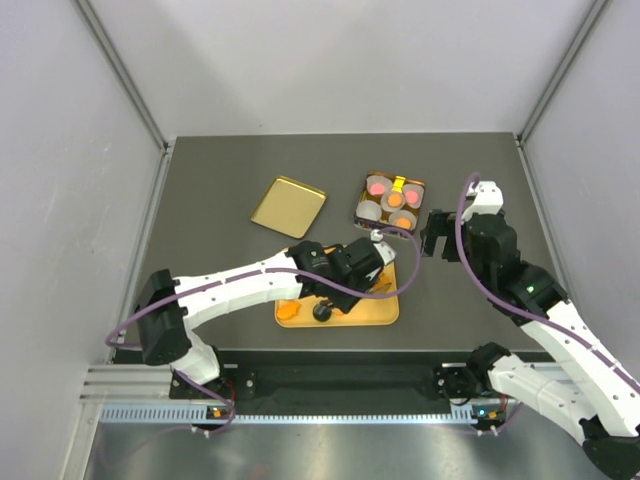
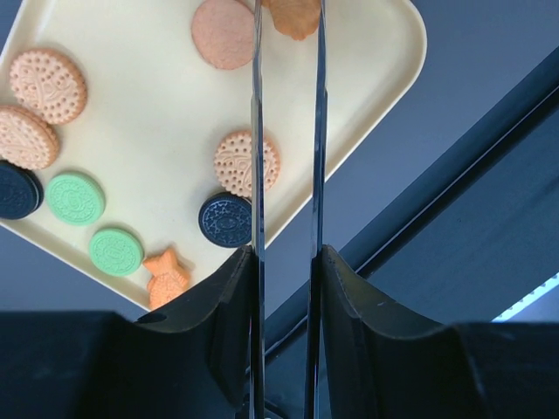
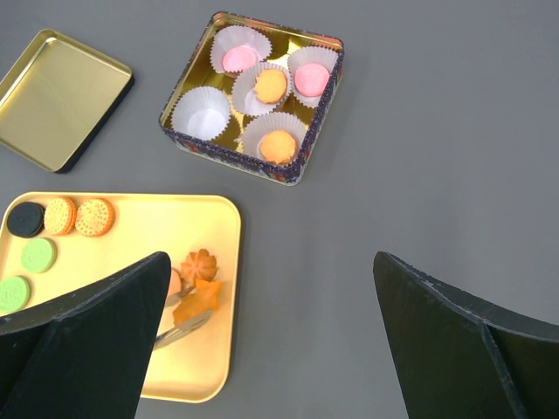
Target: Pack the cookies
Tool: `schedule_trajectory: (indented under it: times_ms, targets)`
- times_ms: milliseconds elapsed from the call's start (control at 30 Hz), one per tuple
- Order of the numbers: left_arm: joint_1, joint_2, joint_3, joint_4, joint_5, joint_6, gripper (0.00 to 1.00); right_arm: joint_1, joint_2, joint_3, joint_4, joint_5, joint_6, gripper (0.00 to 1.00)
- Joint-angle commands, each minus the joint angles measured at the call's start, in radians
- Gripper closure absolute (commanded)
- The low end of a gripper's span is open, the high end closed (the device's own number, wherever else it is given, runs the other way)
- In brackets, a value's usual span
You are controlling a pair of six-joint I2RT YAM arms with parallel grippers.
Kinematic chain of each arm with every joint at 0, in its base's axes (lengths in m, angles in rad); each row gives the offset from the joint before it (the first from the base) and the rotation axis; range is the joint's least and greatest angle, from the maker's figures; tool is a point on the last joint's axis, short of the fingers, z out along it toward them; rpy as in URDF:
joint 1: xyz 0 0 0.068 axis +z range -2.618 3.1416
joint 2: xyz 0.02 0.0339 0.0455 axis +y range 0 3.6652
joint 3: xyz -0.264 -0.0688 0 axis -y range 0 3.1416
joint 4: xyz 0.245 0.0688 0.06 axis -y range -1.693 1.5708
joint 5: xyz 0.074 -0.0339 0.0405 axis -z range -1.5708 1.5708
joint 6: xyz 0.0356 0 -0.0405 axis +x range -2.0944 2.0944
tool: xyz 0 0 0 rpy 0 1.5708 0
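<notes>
Counter (image 1: 220, 160): dark grey, carries everything. The left arm (image 1: 250, 280) reaches over the gold tray (image 3: 131, 227) and blocks most of it in the top view. The right arm (image 1: 530, 290) bends in from the right.

The gold lid (image 1: 288, 206) lies left of the tin (image 3: 229, 154), not touching it.

Right claw (image 3: 271, 271): spread wide, empty, above bare counter near the tin. One of its fingers covers the tray's near corner in its own view.

Left claw (image 3: 194, 311): we read its thin blades as pinched on an orange cookie (image 2: 293, 17) over the tray.

Tin: five paper cups (image 3: 199, 112), four holding packed cookies (image 3: 271, 85), two pink and two orange.

Loose cookies (image 3: 59, 215) on the tray: orange, green, black.
</notes>
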Motion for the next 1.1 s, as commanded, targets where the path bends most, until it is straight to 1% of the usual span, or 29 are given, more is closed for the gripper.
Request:
schedule_trajectory:
  times_ms: [0, 233, 367, 533, 633, 700, 800, 933, 1067]
  targets:
    - [-0.002, -0.065, 0.049, -0.023, -0.034, 0.007, 0.84, -0.009, -0.014, 0.005, 0.025, 0.019, -0.007, 0.00]
    - [0.004, -0.094, 0.080, -0.032, -0.045, 0.008, 0.85, -0.009, -0.010, 0.014, 0.026, 0.016, -0.008, 0.00]
    - [0.020, -0.106, 0.103, -0.025, -0.095, 0.000, 0.89, -0.009, -0.008, 0.016, 0.025, 0.014, -0.011, 0.00]
    - [0.078, -0.087, 0.172, 0.012, -0.147, -0.004, 0.89, -0.009, 0.000, 0.022, 0.026, 0.008, -0.010, 0.00]
    - [0.133, -0.051, 0.212, 0.064, -0.147, 0.006, 0.88, -0.009, 0.004, 0.026, 0.029, 0.005, -0.008, 0.00]
    - [0.188, -0.010, 0.235, 0.086, -0.123, 0.008, 0.88, -0.009, 0.006, 0.028, 0.034, 0.002, -0.011, 0.00]
    - [0.236, 0.056, 0.278, 0.119, -0.109, 0.017, 0.88, -0.009, 0.013, 0.028, 0.035, 0.000, -0.014, 0.00]
    - [0.259, 0.139, 0.367, 0.130, -0.127, 0.036, 0.89, -0.009, 0.021, 0.022, 0.042, -0.013, -0.013, 0.00]
    - [0.284, 0.216, 0.407, 0.144, -0.131, 0.043, 0.88, -0.009, 0.021, 0.016, 0.039, -0.027, -0.011, 0.00]
